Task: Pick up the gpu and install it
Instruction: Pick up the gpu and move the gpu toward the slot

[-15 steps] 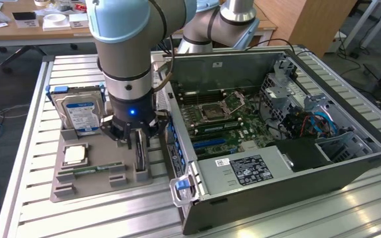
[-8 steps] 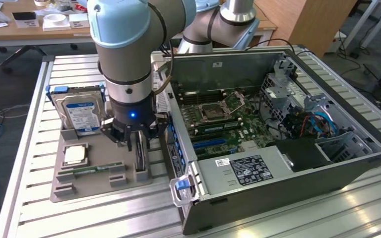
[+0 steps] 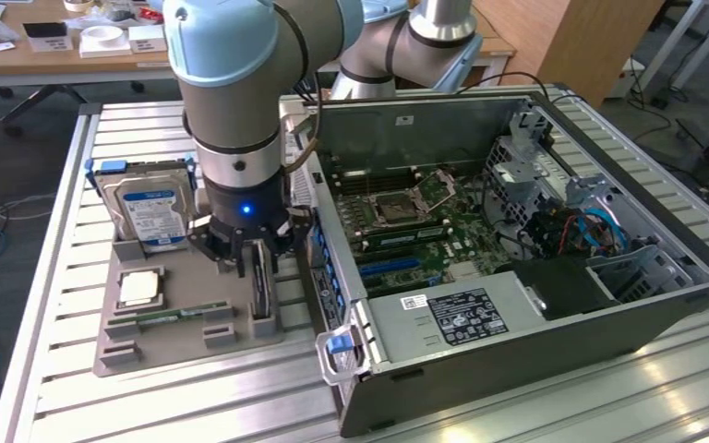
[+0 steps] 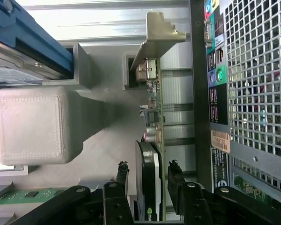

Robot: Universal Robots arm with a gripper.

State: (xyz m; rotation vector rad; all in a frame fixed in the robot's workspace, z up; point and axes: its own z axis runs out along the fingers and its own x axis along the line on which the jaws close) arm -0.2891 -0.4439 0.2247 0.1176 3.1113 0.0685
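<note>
Grey plastic tray, in the lower left of the exterior view, carries the parts for a computer build on a slatted aluminium table. A hard drive stands at the tray's far end, while a processor lies flat and a memory stick stands on its long edge nearer the camera. The gpu stands on its long edge in a slot on the side of the tray closest to the open computer case, which sits at the exterior view's right. The arm's gripper hangs directly over the card, pointing straight down.

Seen from the wrist camera, the gpu runs lengthwise away from the gripper. Its silvery bracket sits at the far end, beside a tray post. The two black fingers straddle the card at its black cooler, one on each side, spread apart with a narrow gap between each finger and the card. Nothing is gripped; the card rests in its slot.

The risks lie in the closing and the lift. The cooler side is bulkier than the bare board side, so the jaws would likely meet one face first and could tip the card in its slot or clamp it askew. A grip on the cooler's smooth shroud could slip under the card's weight. The bracket sits close against the tray post and could catch there if the card rises at a tilt, dragging the light tray with it. The case's rear panel is just beside the card, leaving little room for any sideways swing.
</note>
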